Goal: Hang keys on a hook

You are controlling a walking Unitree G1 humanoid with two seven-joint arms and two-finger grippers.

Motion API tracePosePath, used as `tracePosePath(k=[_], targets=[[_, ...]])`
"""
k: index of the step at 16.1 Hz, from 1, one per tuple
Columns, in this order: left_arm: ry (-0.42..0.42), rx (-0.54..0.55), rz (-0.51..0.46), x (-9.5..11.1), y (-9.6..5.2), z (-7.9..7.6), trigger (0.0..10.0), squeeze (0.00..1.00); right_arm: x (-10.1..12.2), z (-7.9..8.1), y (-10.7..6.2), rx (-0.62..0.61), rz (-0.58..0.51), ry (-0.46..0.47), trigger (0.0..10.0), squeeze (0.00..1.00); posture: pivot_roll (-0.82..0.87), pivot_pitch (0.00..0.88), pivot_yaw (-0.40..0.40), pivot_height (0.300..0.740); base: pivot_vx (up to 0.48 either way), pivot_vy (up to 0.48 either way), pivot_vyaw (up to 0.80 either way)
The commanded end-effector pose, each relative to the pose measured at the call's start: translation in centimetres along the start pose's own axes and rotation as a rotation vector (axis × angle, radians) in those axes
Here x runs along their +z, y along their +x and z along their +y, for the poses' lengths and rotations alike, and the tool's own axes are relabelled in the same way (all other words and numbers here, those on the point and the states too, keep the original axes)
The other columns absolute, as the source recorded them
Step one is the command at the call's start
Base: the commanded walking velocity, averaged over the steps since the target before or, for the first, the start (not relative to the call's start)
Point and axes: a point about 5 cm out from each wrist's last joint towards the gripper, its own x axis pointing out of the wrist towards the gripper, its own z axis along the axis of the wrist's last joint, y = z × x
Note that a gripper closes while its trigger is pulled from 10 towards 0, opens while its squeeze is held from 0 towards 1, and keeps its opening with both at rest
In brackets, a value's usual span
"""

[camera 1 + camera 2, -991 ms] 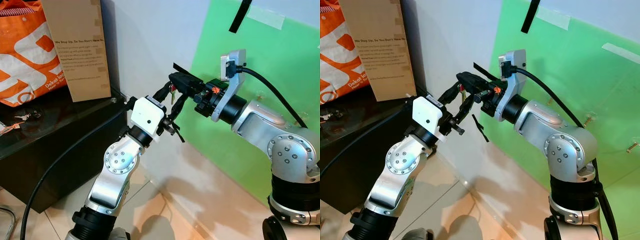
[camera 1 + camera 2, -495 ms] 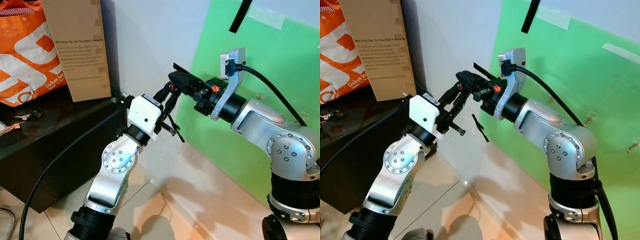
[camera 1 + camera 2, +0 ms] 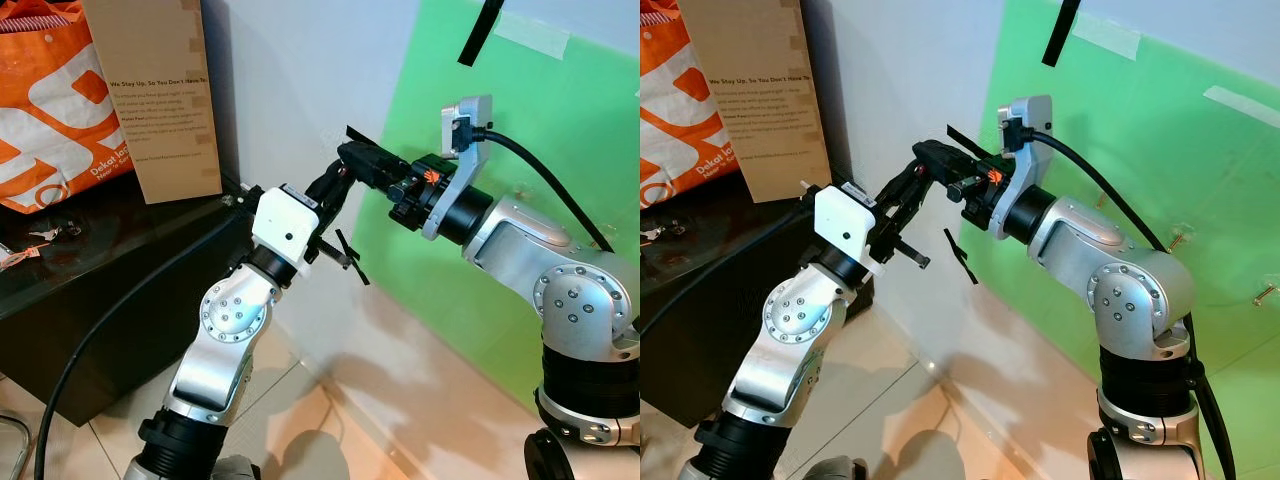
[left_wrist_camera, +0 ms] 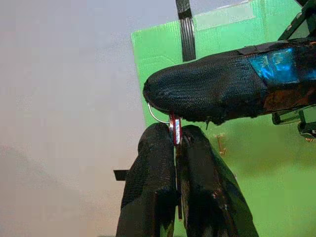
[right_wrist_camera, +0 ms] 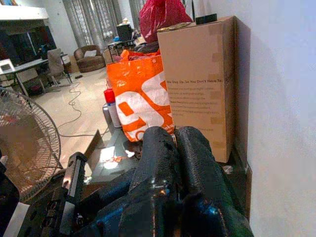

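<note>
The keys (image 4: 175,134) are a red tag on a silver ring (image 4: 156,115). My left gripper (image 4: 175,143) is shut on the red tag. It reaches up and meets my right gripper (image 3: 350,156) in front of the white wall, left of the green board (image 3: 530,110). The ring runs up under a right finger (image 4: 212,96), and the right gripper (image 5: 173,138) is shut, seemingly on the ring. Small hooks (image 3: 1177,241) stick out of the green board, well right of both grippers.
A black cabinet (image 3: 120,265) stands at the left with an orange bag (image 3: 45,110), a cardboard box (image 3: 160,90) and another small bunch of keys (image 3: 55,232) on it. Black tape strips (image 3: 1060,30) are stuck on the wall. Below lies tiled floor (image 3: 300,420).
My left gripper has stayed near the right gripper's tips, and its fingers, earlier spread around the hanging keys, have come together on them. The right arm has barely moved.
</note>
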Motion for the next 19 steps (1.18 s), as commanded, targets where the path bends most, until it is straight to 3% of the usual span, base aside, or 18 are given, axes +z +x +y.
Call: tracePosePath(k=[1,5,8,9,10,19], targets=[[0.023,-0.040,-0.059,1.2,0.7,-0.4,2.0,0.00,0.1,-0.2,-0.1,-0.017,0.003,-0.005,10.0,0.00,0.02,0.000,-0.100,0.740,0.000,0.000,0.00],[0.010,-0.051,-0.039,1.0,0.7,-0.5,0.6,0.00,-0.3,-0.9,-0.3,-0.071,0.012,0.007,10.0,0.00,0.02,0.000,-0.095,0.740,0.000,0.000,0.00],[0.008,-0.051,-0.014,0.8,0.7,-0.5,0.6,0.00,-0.6,-1.7,-0.4,-0.130,0.026,0.028,10.0,0.00,0.02,0.000,-0.096,0.740,0.000,0.000,0.00],[0.006,-0.047,0.001,0.7,0.7,-0.4,0.6,0.00,-0.8,-2.1,-0.4,-0.157,0.034,0.039,10.0,0.22,0.03,0.000,-0.096,0.740,0.000,0.000,0.00],[0.005,-0.040,0.012,0.5,0.7,-0.3,0.7,0.00,-0.9,-2.3,-0.5,-0.173,0.037,0.048,10.0,1.00,0.03,0.000,-0.096,0.740,0.000,0.000,0.00],[0.007,-0.032,0.038,0.4,0.6,0.1,1.1,0.00,-0.6,-2.8,-0.8,-0.201,0.021,0.057,10.0,1.00,0.03,0.000,-0.088,0.740,0.000,0.000,0.00]])
